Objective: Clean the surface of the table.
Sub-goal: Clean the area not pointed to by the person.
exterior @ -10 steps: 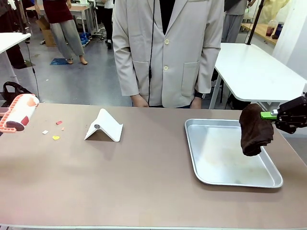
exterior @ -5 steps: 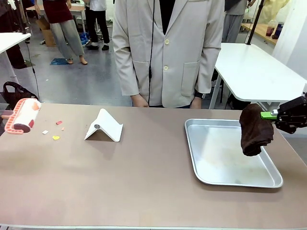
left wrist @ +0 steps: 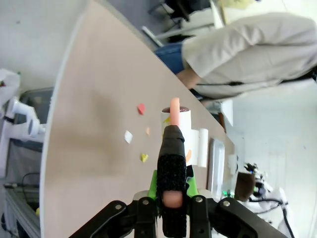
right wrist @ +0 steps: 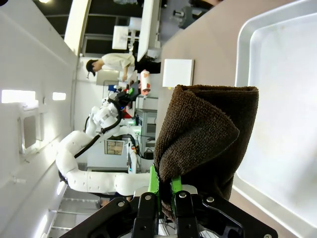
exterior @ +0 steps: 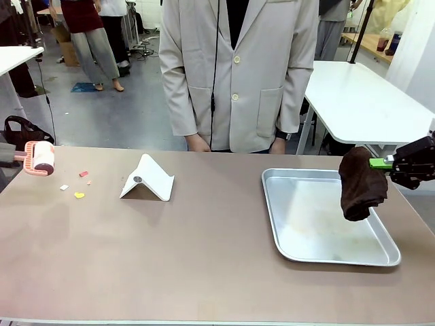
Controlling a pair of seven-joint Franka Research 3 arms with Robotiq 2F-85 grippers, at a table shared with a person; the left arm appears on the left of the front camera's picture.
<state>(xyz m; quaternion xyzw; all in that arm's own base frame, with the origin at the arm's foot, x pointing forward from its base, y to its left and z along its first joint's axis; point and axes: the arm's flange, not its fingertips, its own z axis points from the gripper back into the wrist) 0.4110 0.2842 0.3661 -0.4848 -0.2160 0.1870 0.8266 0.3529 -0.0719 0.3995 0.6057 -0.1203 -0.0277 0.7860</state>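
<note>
The left gripper [left wrist: 172, 188], clenched on a lint roller [exterior: 41, 157], has swung it round beside the scraps [exterior: 79, 195] at the left end of the table [exterior: 204, 251], seemingly ready to roll, while the right gripper [exterior: 382, 164] stays clamped on a brown cloth [exterior: 362, 183] above the tray [exterior: 338, 261]

Large rectangular worktop [exterior: 204, 265]: matte brownish-taupe top, smooth, with a thin pale edge along the near side. Lies level and spans the front view from left to right. Carries a few small red, white and yellow scraps [exterior: 79, 195] toward the far left; shows an even, dull surface across the near middle.
</note>
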